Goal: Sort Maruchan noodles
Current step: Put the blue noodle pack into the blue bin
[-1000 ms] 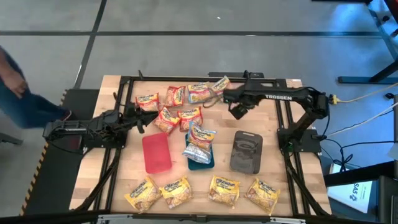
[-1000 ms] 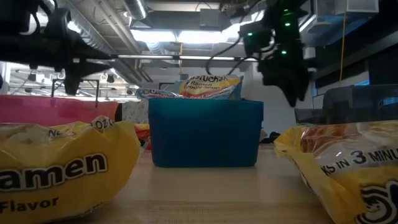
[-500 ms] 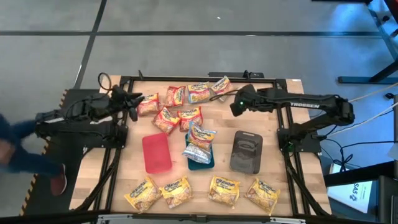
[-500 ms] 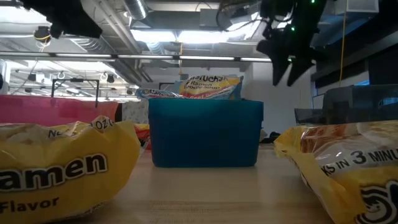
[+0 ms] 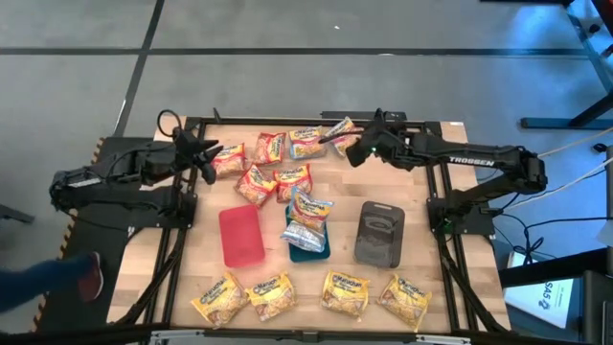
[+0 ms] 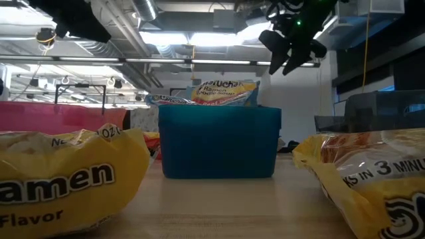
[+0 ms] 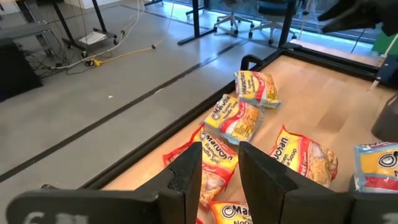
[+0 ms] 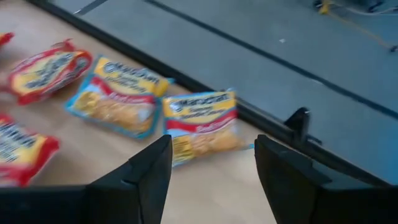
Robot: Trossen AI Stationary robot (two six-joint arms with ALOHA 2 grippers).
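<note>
From above, you see the wooden desk [image 5: 383, 187] with the teal tray [image 5: 309, 244] near its middle, a red tray [image 5: 240, 236] just to one side and a dark grey tray [image 5: 380, 233] to the other. Two blue-edged packets [image 5: 306, 218] lie piled on the teal tray. A cluster of red and blue-edged Maruchan noodles [image 5: 278, 163] sits beyond the teal tray, toward the far edge of the desk, and four yellow packets [image 5: 316, 295] line the near edge. Your left gripper [image 5: 208, 159] hangs at the left end of that far cluster; your right gripper [image 5: 361, 149] hangs at its right end, beside the farthest packet [image 5: 337, 131].

From desk height, the teal tray [image 6: 219, 141] fills the middle, a packet [image 6: 224, 92] showing over its rim, with yellow packets [image 6: 66, 179] close on both sides. The right gripper [image 6: 290, 53] hangs high, beyond the tray.

In the left wrist view, your left jaws stand a little apart with nothing between them; the fingers [image 7: 189, 180] frame a red packet [image 7: 211, 163] lying below.

In the right wrist view, your right jaws stand wide apart and hold nothing; between the fingers [image 8: 149, 168] lies a blue-edged packet [image 8: 200, 121] at the desk's far rail.
</note>
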